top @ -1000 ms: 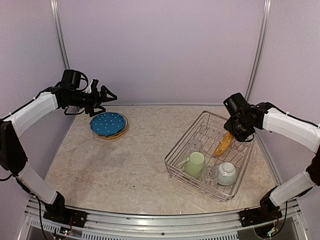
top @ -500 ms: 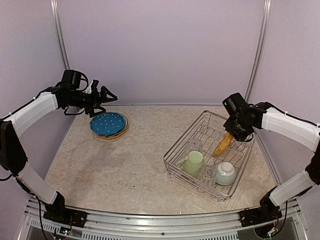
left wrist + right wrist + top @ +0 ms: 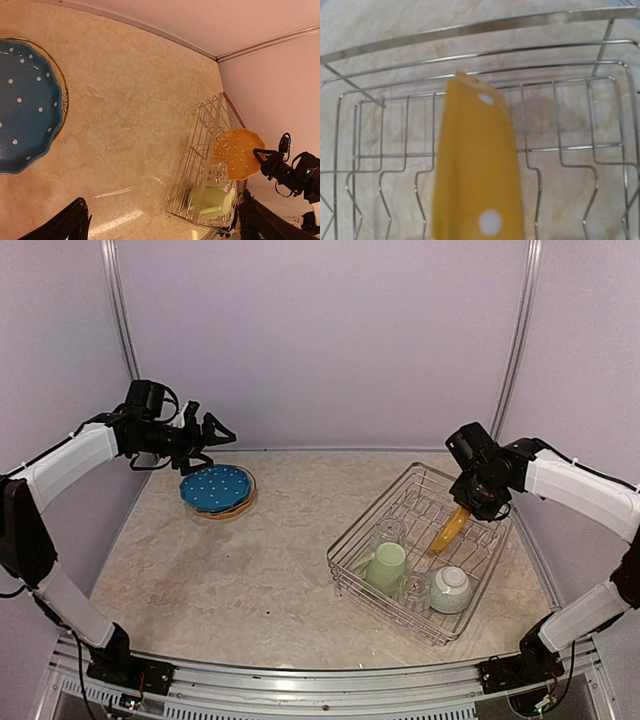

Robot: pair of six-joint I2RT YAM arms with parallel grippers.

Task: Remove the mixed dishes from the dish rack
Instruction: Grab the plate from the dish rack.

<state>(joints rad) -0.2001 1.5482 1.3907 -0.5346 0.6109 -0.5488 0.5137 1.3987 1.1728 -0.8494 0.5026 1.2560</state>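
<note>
The silver wire dish rack [image 3: 478, 565] stands at the right of the table. A yellow dotted plate [image 3: 449, 527] stands on edge among its dividers, and my right gripper [image 3: 470, 502] is shut on its top rim. In the right wrist view the plate [image 3: 477, 175] fills the middle over the rack wires [image 3: 560, 150]; the fingers are out of frame. A pale green mug [image 3: 386, 566], a clear glass [image 3: 390, 531] and a small white-and-light-blue bowl [image 3: 452, 588] also sit in the rack. My left gripper [image 3: 212, 432] is open and empty above a blue plate [image 3: 216, 487].
The blue plate [image 3: 25, 105] lies on a cream gold-rimmed plate [image 3: 64, 97] at the far left of the marbled table [image 3: 270, 570]. A second clear glass [image 3: 415, 587] sits between mug and bowl. Walls close in at the back and sides.
My right gripper has closed on the yellow plate. The rack and its mug and bowl have shifted a little to the left. The left arm has not moved.
</note>
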